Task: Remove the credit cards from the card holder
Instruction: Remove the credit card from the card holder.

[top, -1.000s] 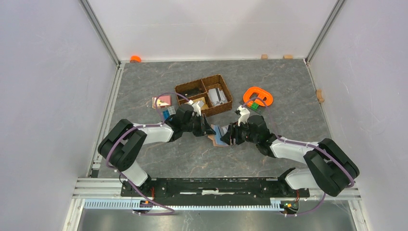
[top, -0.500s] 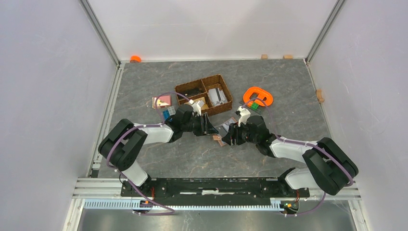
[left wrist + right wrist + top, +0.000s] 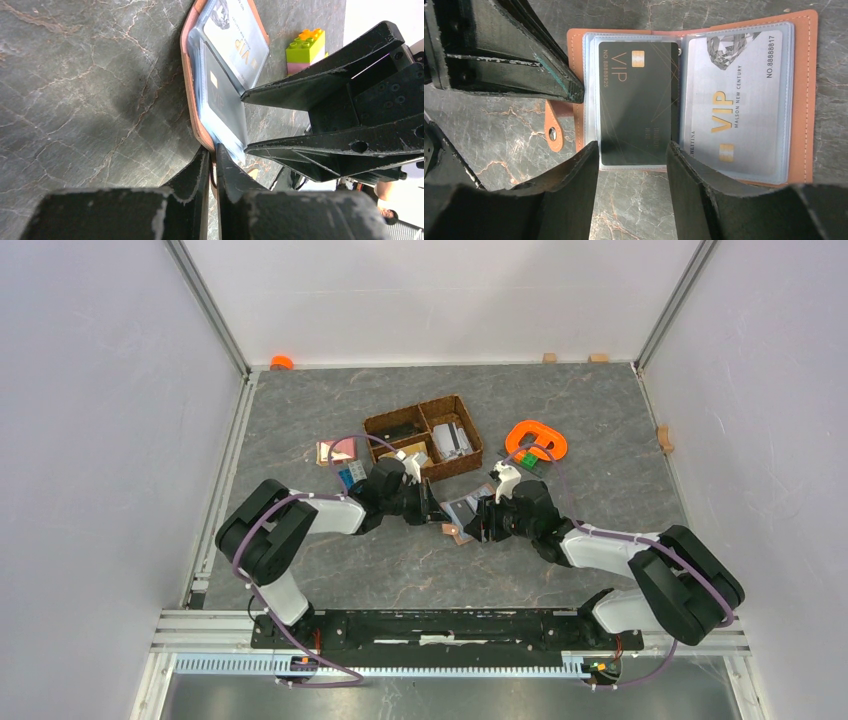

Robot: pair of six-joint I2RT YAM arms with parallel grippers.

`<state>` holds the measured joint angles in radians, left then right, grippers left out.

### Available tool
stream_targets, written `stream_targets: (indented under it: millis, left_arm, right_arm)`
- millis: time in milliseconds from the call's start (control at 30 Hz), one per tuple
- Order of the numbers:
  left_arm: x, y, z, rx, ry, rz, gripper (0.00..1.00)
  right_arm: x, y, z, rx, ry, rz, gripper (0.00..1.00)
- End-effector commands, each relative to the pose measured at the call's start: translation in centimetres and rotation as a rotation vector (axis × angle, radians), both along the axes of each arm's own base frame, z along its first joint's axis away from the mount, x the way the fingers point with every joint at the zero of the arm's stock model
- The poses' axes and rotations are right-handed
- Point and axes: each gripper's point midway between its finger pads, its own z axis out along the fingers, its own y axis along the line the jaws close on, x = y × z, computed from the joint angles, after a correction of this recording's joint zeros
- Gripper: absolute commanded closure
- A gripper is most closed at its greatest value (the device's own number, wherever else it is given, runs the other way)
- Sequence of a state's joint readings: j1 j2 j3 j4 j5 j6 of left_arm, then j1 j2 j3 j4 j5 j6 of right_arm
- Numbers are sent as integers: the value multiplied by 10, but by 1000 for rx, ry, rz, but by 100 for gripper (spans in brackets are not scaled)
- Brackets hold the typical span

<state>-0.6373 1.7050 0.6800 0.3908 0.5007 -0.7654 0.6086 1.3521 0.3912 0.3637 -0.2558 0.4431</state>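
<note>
With the right gripper (image 3: pixel 633 150), jaws apart, straddles the near edge of the darker of the credit cards (image 3: pixel 636 100), not yet clamped. With the near-closed left gripper (image 3: pixel 213 148), just ahead-left, seemingly pinches the open card holder (image 3: pixel 805 100) by its edge. Likely mid-extraction; calls next for closing, then a straight pull back.

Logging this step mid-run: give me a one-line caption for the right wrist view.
Right pincer open astride the dark VIP card in the opened card holder; left pincer at its edge.
</note>
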Motion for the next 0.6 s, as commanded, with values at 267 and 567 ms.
stream_targets:
  millis: [267,567]
  left_arm:
    - [4,-10,23,-54,-49,-24,89]
    - [4,-10,25,-55,-52,-28,89]
  right_arm:
    - [18,-1,21,-67,-126,-29,28]
    - [27,-10,27,-201,-200,-86,30]
